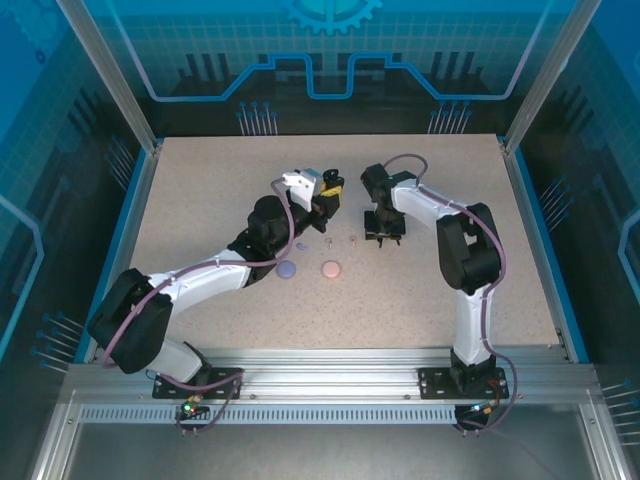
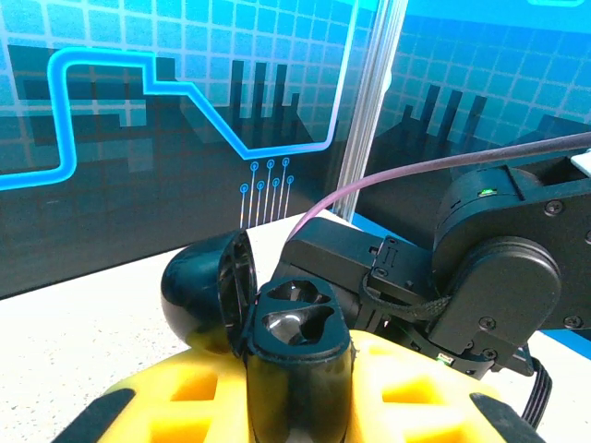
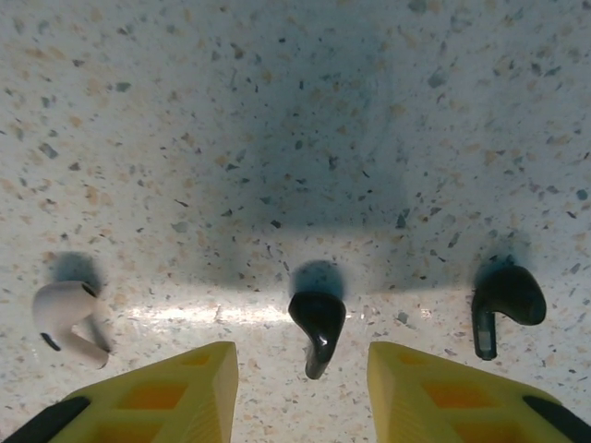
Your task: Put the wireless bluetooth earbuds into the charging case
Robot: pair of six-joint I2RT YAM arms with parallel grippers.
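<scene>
Bench (image 1: 200,200): the step in hand looks like pick-up of an earbud.

Left gripper (image 2: 295,406) clenched on the open black charging case (image 2: 294,323); lid back, both wells empty.

Right gripper (image 3: 303,392) released, jaws straddling the black earbud (image 3: 319,318) on the bench, not touching it. Stem points toward the gripper, long axis along the gap.

Next: pinch, lift, turn stem-down over a well.

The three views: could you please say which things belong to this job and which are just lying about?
In hand: open black charging case, black earbud, second black earbud.
Lying about: pale earbud, lilac round case, pink round case.
</scene>
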